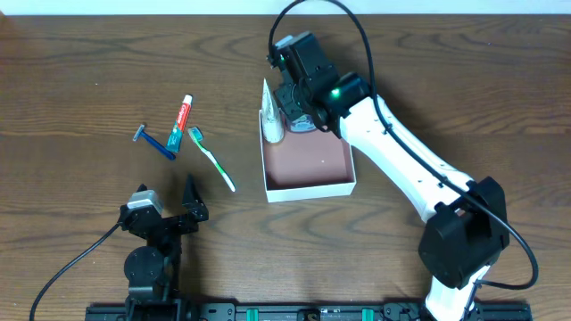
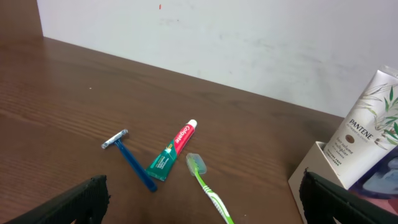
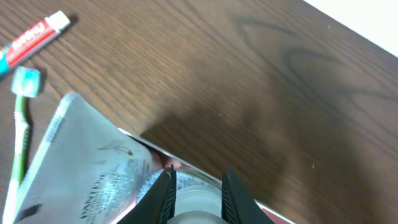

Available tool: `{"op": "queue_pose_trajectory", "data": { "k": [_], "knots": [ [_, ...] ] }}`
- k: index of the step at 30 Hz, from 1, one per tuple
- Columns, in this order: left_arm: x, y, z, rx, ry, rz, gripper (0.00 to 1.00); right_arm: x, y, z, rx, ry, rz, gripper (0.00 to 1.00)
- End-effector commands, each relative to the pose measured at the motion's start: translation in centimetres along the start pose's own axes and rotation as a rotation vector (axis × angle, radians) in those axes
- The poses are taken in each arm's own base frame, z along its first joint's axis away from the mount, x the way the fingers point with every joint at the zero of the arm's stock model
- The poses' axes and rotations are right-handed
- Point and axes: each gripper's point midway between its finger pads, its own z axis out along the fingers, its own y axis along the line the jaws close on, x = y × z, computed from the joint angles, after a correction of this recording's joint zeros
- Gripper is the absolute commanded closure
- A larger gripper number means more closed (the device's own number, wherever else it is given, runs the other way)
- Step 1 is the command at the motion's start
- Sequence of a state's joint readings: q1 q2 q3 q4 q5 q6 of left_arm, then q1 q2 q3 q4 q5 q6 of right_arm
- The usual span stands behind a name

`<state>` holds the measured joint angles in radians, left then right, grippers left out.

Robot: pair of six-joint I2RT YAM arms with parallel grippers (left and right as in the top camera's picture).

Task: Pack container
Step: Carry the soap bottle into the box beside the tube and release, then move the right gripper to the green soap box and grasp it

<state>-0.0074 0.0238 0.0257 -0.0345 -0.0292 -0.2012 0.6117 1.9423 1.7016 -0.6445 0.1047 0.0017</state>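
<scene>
Right claw (image 3: 198, 182) | astride pale round item (image 3: 198, 210), grip: cannot tell | above container (image 1: 312, 162) far end | left claw (image 2: 202, 196) spread

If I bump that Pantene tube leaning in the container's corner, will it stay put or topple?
Probably topples: the Pantene tube stands tilted, leaning on the container wall and rising well above it. It looks like soft plastic, so it should dent under a squeeze. Its smooth printed skin may be slippery.
</scene>
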Motion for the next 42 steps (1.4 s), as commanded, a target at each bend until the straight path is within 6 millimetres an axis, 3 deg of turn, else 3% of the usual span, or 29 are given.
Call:
{"op": "queue_pose_trajectory", "data": {
  "k": [1, 10, 24, 26, 28, 30, 38, 42],
  "knots": [
    [1.8, 0.6, 0.1, -0.022, 0.053, 0.026, 0.02, 0.5, -0.7, 0.5, 0.007, -0.006, -0.051, 0.99],
    [1.8, 0.6, 0.1, -0.022, 0.053, 0.026, 0.02, 0.7, -1.5, 1.4, -0.043, -0.028, -0.037, 0.98],
    [1.8, 0.6, 0.1, -0.022, 0.053, 0.026, 0.02, 0.3, -0.2, 2.1, -0.122, -0.078, -0.037, 0.98],
    [1.8, 0.6, 0.1, -0.022, 0.053, 0.026, 0.02, 0.6, -0.2, 2.3, -0.121, -0.075, -0.036, 0.89],
    [1.8, 0.6, 0.1, -0.022, 0.053, 0.026, 0.02, 0.8, -0.3, 2.4, -0.12, -0.073, -0.036, 0.64],
    [1.8, 0.6, 0.1, -0.022, 0.053, 0.026, 0.02, 0.8, -0.3, 2.4, -0.12, -0.074, -0.036, 0.5],
    [1.8, 0.6, 0.1, -0.022, 0.053, 0.026, 0.02, -0.4, -0.4, 1.7, -0.115, -0.116, -0.036, 0.42],
    [1.8, 0.6, 0.1, -0.022, 0.053, 0.026, 0.02, -2.4, -0.7, -1.4, -0.111, -0.181, -0.035, 0.4]
  ]
}}
